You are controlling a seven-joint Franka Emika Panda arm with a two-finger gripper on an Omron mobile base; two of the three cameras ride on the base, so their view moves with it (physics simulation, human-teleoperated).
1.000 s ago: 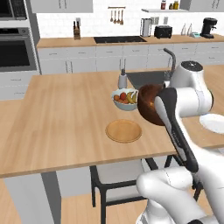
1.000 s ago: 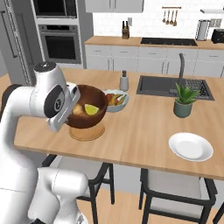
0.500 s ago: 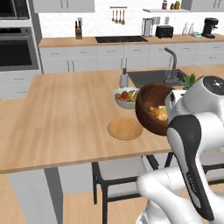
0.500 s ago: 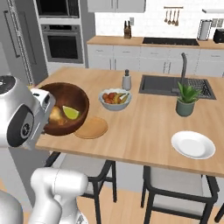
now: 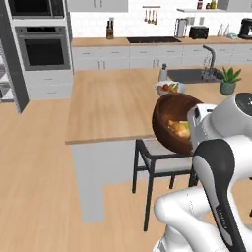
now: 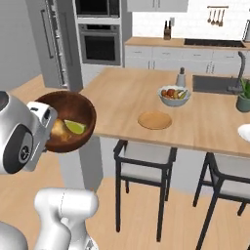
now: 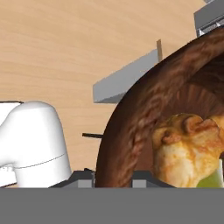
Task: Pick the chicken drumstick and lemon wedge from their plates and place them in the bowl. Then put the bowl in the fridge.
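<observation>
Bowl [image 6: 66, 120] is up in the air, carried off the bench [image 6: 122, 95], out past its near edge over the floor. It is tilted, opening facing partly sideways. In the left base view the bowl [image 5: 178, 120] sits right against the white arm's wrist, in front of the stool [image 5: 155, 162].

Chicken drumstick [image 7: 188, 151] lies inside the bowl [image 7: 135, 131], low against the inner wall. Lemon wedge [image 6: 74, 127] is in there too, beside the drumstick [image 6: 57, 131]; in the hand view just a sliver of yellow-green [image 7: 210, 180] shows under the meat.

Gripper [image 7: 113, 180] is at the bowl rim. The fingers [image 7: 85, 178] sit on either side of the rim wall, pinching it, one tip outside and the other inside the bowl.

Light-wood plate [image 6: 154, 120] is bare on the bench, near the front edge. A white plate edge [image 6: 244, 132] shows at the right border of the right base view, also on the bench. Fruit bowl [image 6: 174, 95] stands behind the wood plate, with a small grey bottle [image 6: 181, 77] just behind it. Potted plant [image 5: 228, 80] is by the sink [image 5: 189, 75].

Fridge [image 6: 53, 44] stands at the far left of the room, next to the wall oven [image 6: 100, 44]; its door is open.
</observation>
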